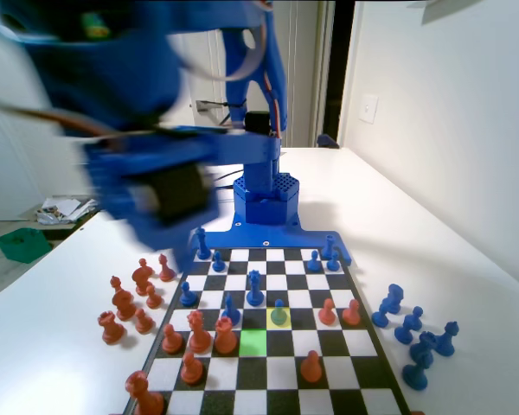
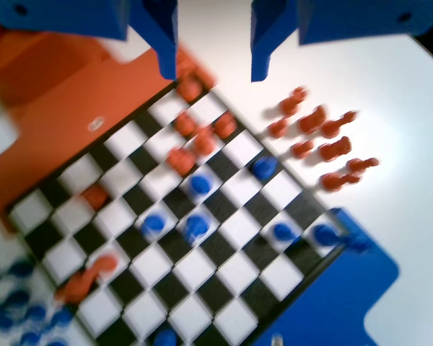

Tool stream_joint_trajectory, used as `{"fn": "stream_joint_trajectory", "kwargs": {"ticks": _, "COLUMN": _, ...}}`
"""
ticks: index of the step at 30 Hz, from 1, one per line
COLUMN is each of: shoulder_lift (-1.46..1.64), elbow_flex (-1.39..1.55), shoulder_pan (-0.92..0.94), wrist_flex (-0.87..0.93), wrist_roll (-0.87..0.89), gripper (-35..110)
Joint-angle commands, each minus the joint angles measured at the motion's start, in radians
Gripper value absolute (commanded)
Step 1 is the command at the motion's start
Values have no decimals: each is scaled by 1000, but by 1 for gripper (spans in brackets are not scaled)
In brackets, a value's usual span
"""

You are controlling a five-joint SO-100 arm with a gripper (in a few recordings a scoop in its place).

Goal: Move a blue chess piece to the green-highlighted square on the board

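So the gripper (image 2: pixel 213 54) hangs high over the board (image 1: pixel 268 380) with jaws apart and empty, and it should move across and then down onto the pawn (image 1: pixel 279 313) on the yellow square, just right of the green square (image 1: pixel 253 342).

Fixed view: pawn (image 1: pixel 279 313) on board (image 1: pixel 329 367), one square behind and right of highlighted square (image 1: pixel 253 342). Captured pieces on bench (image 1: pixel 432 225) both sides of board.

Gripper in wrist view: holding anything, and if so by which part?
Nothing is held. The gripper hangs open high above the board, with an empty gap between its jaws. The blue chess piece stands on the yellow square.
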Motion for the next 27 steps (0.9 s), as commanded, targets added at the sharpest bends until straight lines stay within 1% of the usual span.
{"fn": "stream_joint_trajectory", "kwargs": {"ticks": 1, "shoulder_lift": 202, "elbow_flex": 143, "shoulder_pan": -115, "wrist_flex": -84, "wrist_roll": 9, "gripper": 15}}
{"fn": "stream_joint_trajectory", "kwargs": {"ticks": 7, "shoulder_lift": 236, "elbow_flex": 314, "shoulder_pan": -236, "wrist_flex": -201, "wrist_roll": 3, "gripper": 15}}
{"fn": "stream_joint_trajectory", "kwargs": {"ticks": 14, "shoulder_lift": 204, "elbow_flex": 423, "shoulder_pan": -299, "wrist_flex": -308, "wrist_roll": -101, "gripper": 14}}
{"fn": "stream_joint_trajectory", "kwargs": {"ticks": 27, "shoulder_lift": 58, "elbow_flex": 408, "shoulder_pan": -316, "wrist_flex": -399, "wrist_roll": -219, "gripper": 14}}
